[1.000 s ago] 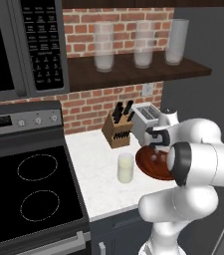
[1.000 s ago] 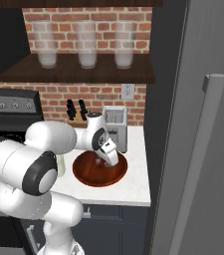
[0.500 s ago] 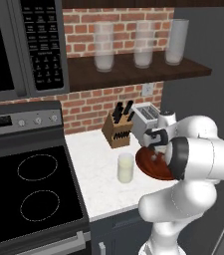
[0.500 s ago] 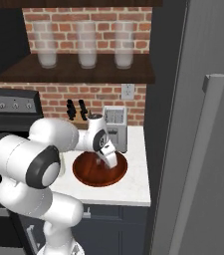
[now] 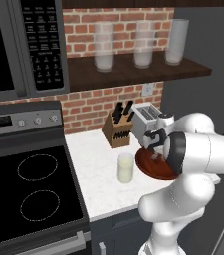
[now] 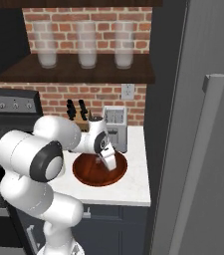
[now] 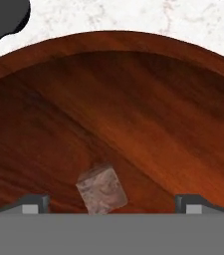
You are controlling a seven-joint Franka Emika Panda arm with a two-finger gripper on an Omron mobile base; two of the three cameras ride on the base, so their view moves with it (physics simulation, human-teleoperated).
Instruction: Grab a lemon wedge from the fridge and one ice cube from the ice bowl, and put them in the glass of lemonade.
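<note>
The ice bowl (image 6: 86, 174) is a wide reddish-brown dish on the white counter, in front of the toaster. My gripper (image 6: 108, 162) points down into it, open. In the hand view one cloudy ice cube (image 7: 102, 190) lies on the bowl's floor (image 7: 133, 114) between my spread fingertips (image 7: 34, 201), a little left of centre and untouched. The left base view has the gripper (image 5: 156, 151) low over the bowl (image 5: 151, 167), with the glass of lemonade (image 5: 126, 167) standing just left of it. The fridge (image 6: 198, 99) is closed, so the lemon wedge is hidden.
A toaster (image 5: 144, 116) and a knife block (image 5: 117, 130) stand against the brick wall behind the bowl. The black stove (image 5: 29, 189) lies to the left under a microwave (image 5: 19, 45). Frosted glasses (image 6: 86, 45) sit on the shelf above. The fridge handle (image 6: 199, 159) is at the right.
The gripper has sunk a little lower into the bowl and stayed open. Nothing else has moved.
</note>
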